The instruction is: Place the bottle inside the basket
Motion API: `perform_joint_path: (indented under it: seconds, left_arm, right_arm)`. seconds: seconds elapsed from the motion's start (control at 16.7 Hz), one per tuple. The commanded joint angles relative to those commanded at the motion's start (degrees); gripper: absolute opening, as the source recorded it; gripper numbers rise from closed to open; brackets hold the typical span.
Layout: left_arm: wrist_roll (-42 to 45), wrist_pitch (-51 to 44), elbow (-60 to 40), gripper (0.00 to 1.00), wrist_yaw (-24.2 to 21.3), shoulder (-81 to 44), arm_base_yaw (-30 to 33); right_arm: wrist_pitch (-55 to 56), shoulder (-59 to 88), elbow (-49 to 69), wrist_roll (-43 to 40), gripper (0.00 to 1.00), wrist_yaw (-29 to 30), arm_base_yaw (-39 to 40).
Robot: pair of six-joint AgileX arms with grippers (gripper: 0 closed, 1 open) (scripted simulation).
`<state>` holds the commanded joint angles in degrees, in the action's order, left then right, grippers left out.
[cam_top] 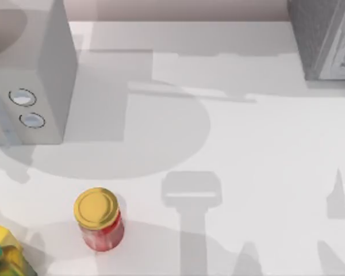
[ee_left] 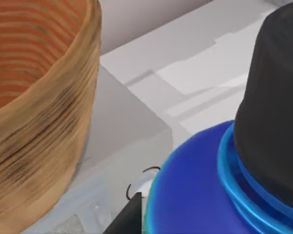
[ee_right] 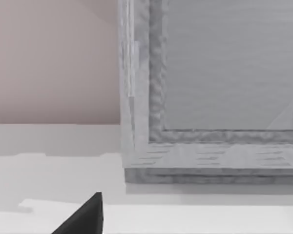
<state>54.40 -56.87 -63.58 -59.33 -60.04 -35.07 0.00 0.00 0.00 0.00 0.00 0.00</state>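
The bottle [ee_left: 210, 195] is showing very close in the left wrist view, with its dark blue shoulder, a lighter blue ring and the black screw cap [ee_left: 273, 107] above it. The thin black outline of a round button on a grey box is curling just beside the shoulder. The woven basket [ee_left: 44, 122], brown outside and orange inside, is standing near the bottle but apart from it, with its open mouth facing up. One dark fingertip [ee_left: 129, 214] of the left hand is lying against the bottle's side; whether the hand is pinching the bottle, I cannot tell.

In the top view the white worktop [cam_top: 247, 144] is carrying a red jar [cam_top: 102, 227] with a gold lid at the front left, and a yellow thing [cam_top: 6, 253] with a teal cap at the left corner. A grey box [cam_top: 34, 75] with two round buttons is standing at the back left, and another grey box [cam_top: 325, 37] at the back right.

In the right wrist view one dark fingertip [ee_right: 85, 217] is pointing toward a grey framed box [ee_right: 210, 97]; the state of the right hand I cannot tell.
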Motion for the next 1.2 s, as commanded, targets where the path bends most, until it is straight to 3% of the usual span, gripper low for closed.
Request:
perform_joint_path:
  seconds: [0.36,0.72,0.9,1.2]
  left_arm:
    - [-24.9,9.5,-27.7,0.0,18.3,-13.2,4.4]
    - [-44.0,13.0,-45.9,0.0,36.8,-24.7,13.8]
    - [-47.1,13.0,-48.9,0.0,39.9,-26.8,15.9]
    - [-46.9,13.1,-48.5,0.0,39.8,-26.7,15.7]
  right_arm:
    - [0.0,0.0,0.0,0.0,1.0,0.0,0.0]
    - [0.0,0.0,0.0,0.0,1.0,0.0,0.0]
    - [0.0,0.0,0.0,0.0,1.0,0.0,0.0]
    - [0.0,0.0,0.0,0.0,1.0,0.0,0.0]
